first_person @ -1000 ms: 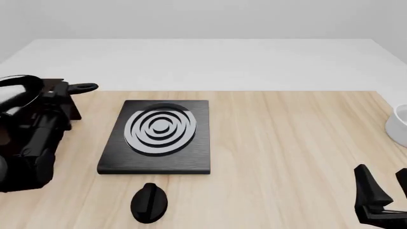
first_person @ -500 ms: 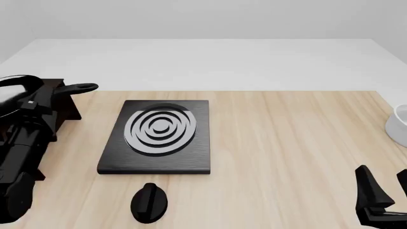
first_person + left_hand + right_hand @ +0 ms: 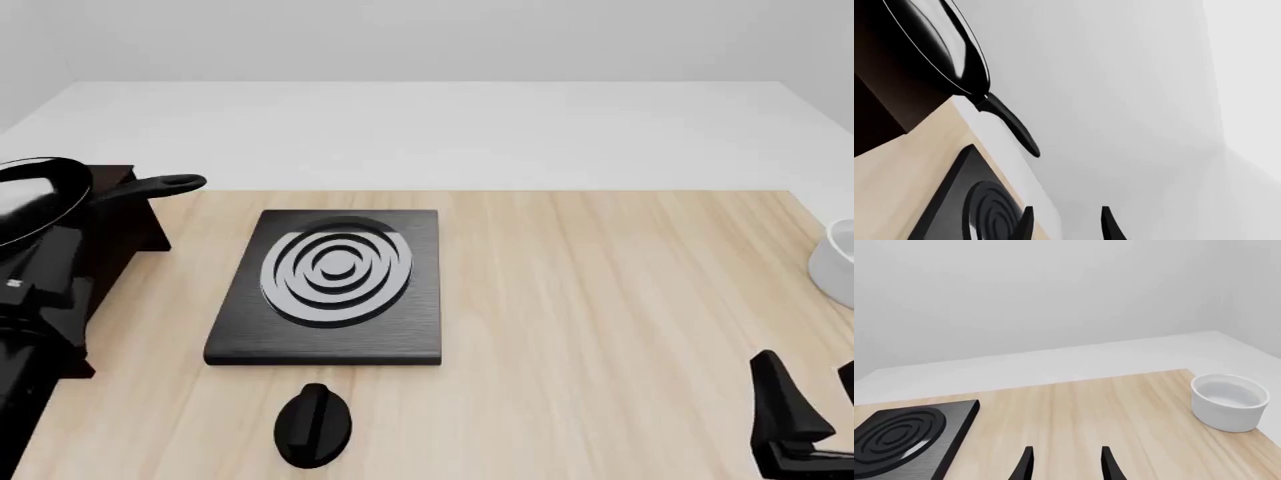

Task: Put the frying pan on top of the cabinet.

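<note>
The frying pan (image 3: 30,200) rests on the flat top of the dark cabinet (image 3: 127,228) at the table's far left, its long handle (image 3: 154,186) sticking out to the right. The left wrist view shows the pan (image 3: 927,40) on the cabinet (image 3: 884,105) from below. My left gripper (image 3: 1064,225) is open and empty, drawn back from the pan. Its arm (image 3: 27,330) sits at the near left, in front of the cabinet. My right gripper (image 3: 807,415) is open and empty at the near right, also shown in the right wrist view (image 3: 1066,462).
A flat black stove plate (image 3: 331,320) with silver rings lies left of centre, with a black knob (image 3: 312,425) in front of it. A white bowl (image 3: 1229,401) stands at the table's right edge (image 3: 841,262). Pale floor lies beyond the table's far edge.
My left arm has pulled back toward the near left, away from the pan. The pan stays on the cabinet. The right gripper has sunk slightly.
</note>
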Controlling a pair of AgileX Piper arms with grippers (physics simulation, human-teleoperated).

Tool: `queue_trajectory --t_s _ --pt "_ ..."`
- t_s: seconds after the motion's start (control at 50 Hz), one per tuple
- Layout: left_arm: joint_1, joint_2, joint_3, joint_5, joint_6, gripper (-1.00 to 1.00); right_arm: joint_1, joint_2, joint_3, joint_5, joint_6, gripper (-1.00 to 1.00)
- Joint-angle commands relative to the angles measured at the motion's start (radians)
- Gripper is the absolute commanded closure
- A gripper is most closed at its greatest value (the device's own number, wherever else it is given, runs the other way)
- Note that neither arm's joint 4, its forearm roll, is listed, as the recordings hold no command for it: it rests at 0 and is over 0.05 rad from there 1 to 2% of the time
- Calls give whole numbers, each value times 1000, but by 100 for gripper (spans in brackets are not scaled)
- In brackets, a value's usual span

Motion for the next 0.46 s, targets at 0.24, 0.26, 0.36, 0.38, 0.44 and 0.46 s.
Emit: queue_trajectory --t_s 0.24,0.26,0.36,0.38,0.44,0.46 --pt "-35 -600 72 515 128 -100 2 -16 -10 13 2 -100" --pt "-39 -639 57 563 163 -100 2 -16 -9 12 2 -100" --pt "-70 -779 23 721 254 -100 0 -16 -15 13 2 -100" --pt "-72 -783 19 732 273 -100 1 -16 -19 17 1 -100" --pt "-81 -792 21 736 300 -100 0 -16 -8 4 0 -100" --pt "-83 -792 15 739 319 -100 0 -16 -10 5 -1 -100"
